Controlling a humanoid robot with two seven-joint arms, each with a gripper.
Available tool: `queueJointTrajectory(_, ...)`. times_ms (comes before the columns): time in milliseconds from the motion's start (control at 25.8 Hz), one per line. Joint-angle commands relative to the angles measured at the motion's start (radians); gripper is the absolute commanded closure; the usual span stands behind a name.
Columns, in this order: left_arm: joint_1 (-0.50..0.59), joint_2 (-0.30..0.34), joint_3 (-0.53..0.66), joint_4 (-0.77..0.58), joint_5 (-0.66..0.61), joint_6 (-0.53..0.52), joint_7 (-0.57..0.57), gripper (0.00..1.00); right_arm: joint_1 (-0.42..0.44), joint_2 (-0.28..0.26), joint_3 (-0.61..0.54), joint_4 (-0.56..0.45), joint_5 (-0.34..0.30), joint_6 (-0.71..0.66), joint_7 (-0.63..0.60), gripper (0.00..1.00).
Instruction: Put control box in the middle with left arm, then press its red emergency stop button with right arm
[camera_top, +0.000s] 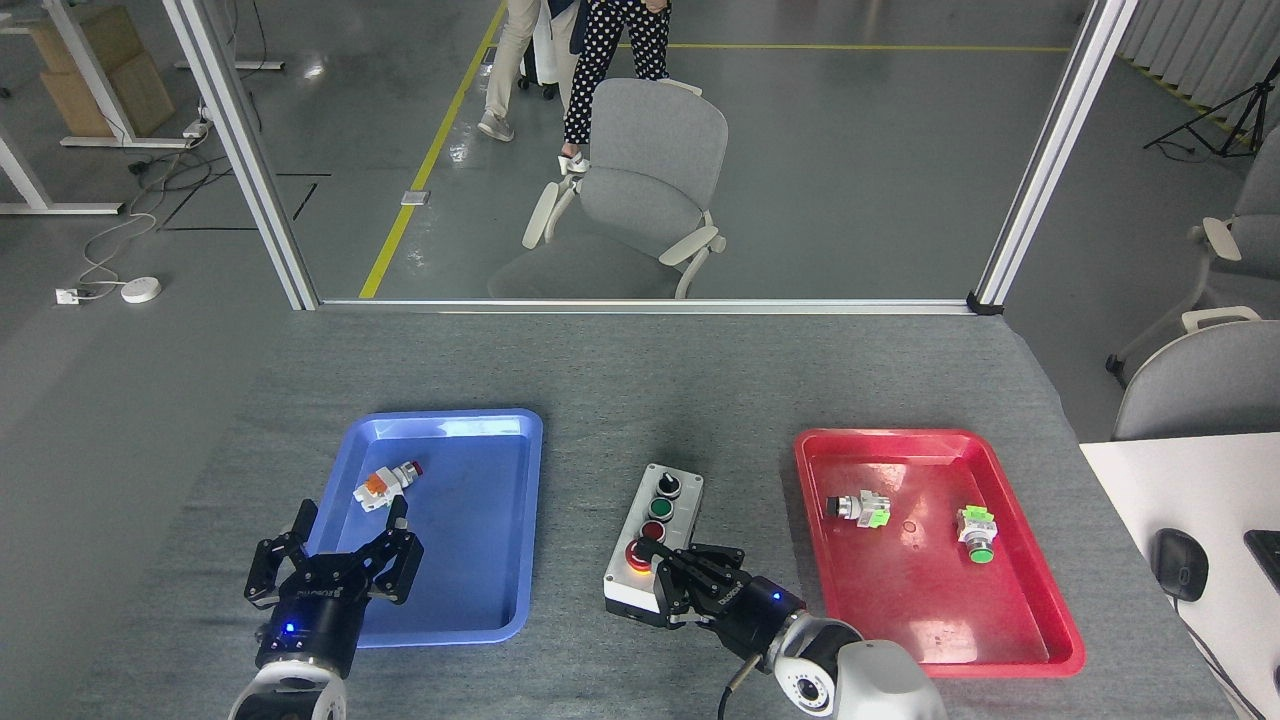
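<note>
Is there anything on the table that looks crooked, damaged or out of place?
Nothing stands out. The control box sits flat on the grey cloth between the blue tray and the red tray, only slightly angled. The loose switches lie on their sides inside the trays, with no visible damage. The right gripper is over the red emergency stop button.

Two arms low, both pincers forward

Left pincer (330, 560) spread wide, claws up, blue light lit; right pincer (672, 572) angled up-left, claws drawn close together, white wrist behind.
</note>
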Motion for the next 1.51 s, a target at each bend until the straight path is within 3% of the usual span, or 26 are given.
queueJointTrajectory(0,0.005,0.004,0.003,-0.001,-0.009,-0.001,0.002,0.01,0.002,0.006,0.0,0.013,0.0,0.0,0.009,1.0)
queueJointTrajectory(348,0.035,0.014,0.008,-0.043,-0.018,-0.003,0.002,0.01,-0.001,0.008,-0.015,-0.004,-0.011,0.02,-0.008,1.0)
queueJointTrajectory(387,0.035,0.019,0.008,-0.05,-0.019,-0.003,0.001,0.01,-0.004,0.011,-0.021,-0.018,-0.023,0.017,-0.016,1.0)
queueJointTrajectory(465,0.037,0.028,0.008,-0.061,-0.021,-0.003,0.001,0.01,-0.024,0.014,-0.043,-0.07,-0.116,0.025,-0.072,1.0)
queueJointTrajectory(503,0.037,0.03,0.008,-0.061,-0.021,-0.003,0.001,0.01,-0.032,0.014,-0.052,-0.087,-0.176,0.023,-0.111,0.75)
queueJointTrajectory(542,0.037,0.03,0.008,-0.061,-0.021,-0.003,0.001,0.01,-0.038,0.013,-0.061,-0.093,-0.235,0.014,-0.149,0.0)
queueJointTrajectory(658,0.037,0.03,0.012,-0.059,-0.021,-0.001,0.002,0.01,-0.073,-0.001,-0.11,-0.101,-0.316,0.014,-0.181,0.0)
queueJointTrajectory(774,0.037,0.027,0.02,-0.058,-0.022,-0.003,0.001,0.01,-0.08,-0.01,-0.187,-0.101,-0.317,0.044,-0.178,0.0)
queueJointTrajectory(890,0.035,0.027,0.021,-0.044,-0.022,-0.001,0.001,0.01,-0.081,-0.047,-0.237,-0.102,-0.301,0.215,-0.155,0.0)
queueJointTrajectory(968,0.026,0.02,0.021,-0.026,-0.022,-0.001,0.001,0.01,-0.078,-0.058,-0.247,-0.104,-0.247,0.377,-0.094,0.0)
queueJointTrajectory(1045,0.017,0.011,0.021,-0.003,-0.022,-0.001,0.008,0.01,-0.052,-0.07,-0.25,-0.114,-0.15,0.502,-0.074,0.0)
queueJointTrajectory(1161,0.002,-0.009,0.021,0.028,-0.021,-0.003,0.019,0.01,0.069,-0.072,-0.294,-0.212,-0.012,0.558,-0.074,0.0)
queueJointTrajectory(1316,0.002,-0.012,0.021,0.031,0.001,-0.003,0.011,0.01,0.226,-0.067,-0.36,-0.453,0.011,0.546,-0.075,0.0)
queueJointTrajectory(1471,0.002,-0.023,0.04,0.033,0.065,-0.003,0.005,0.0,0.275,-0.06,-0.406,-0.542,0.011,0.546,-0.085,0.0)
